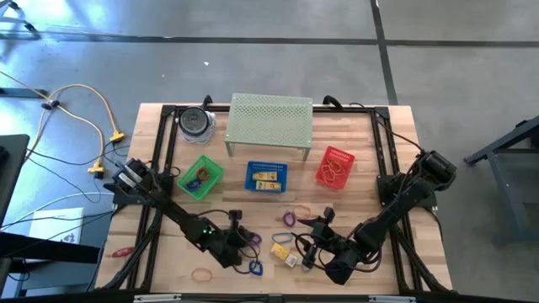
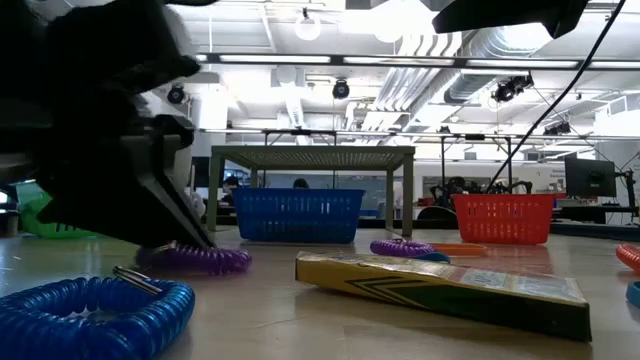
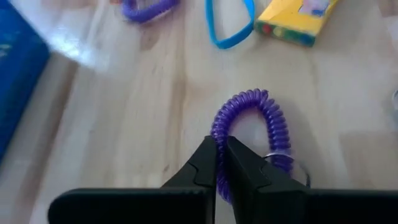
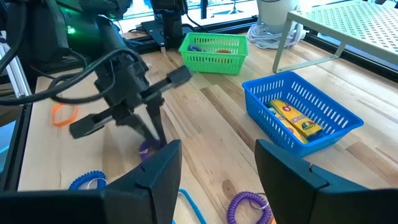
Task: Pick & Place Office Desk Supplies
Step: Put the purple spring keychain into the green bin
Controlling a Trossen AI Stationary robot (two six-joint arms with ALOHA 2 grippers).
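My left gripper is shut on a purple coil loop near the table's near edge; both also show in the high view and the low view. My right gripper is open and touches nothing. It is beside a yellow box that lies flat on the wood. A blue coil loop, a second purple coil, a blue band loop and an orange band lie loose on the table. My left gripper pinches the purple coil loop between its two shut fingers on the loop's side nearest the gripper. The fingers slant down at it from above. The rest of the coil lies on the table.
A green basket, a blue basket holding yellow boxes and a red basket holding bands stand in a row mid-table. Behind them are a green mesh shelf and a round container. Cables run along both table sides.
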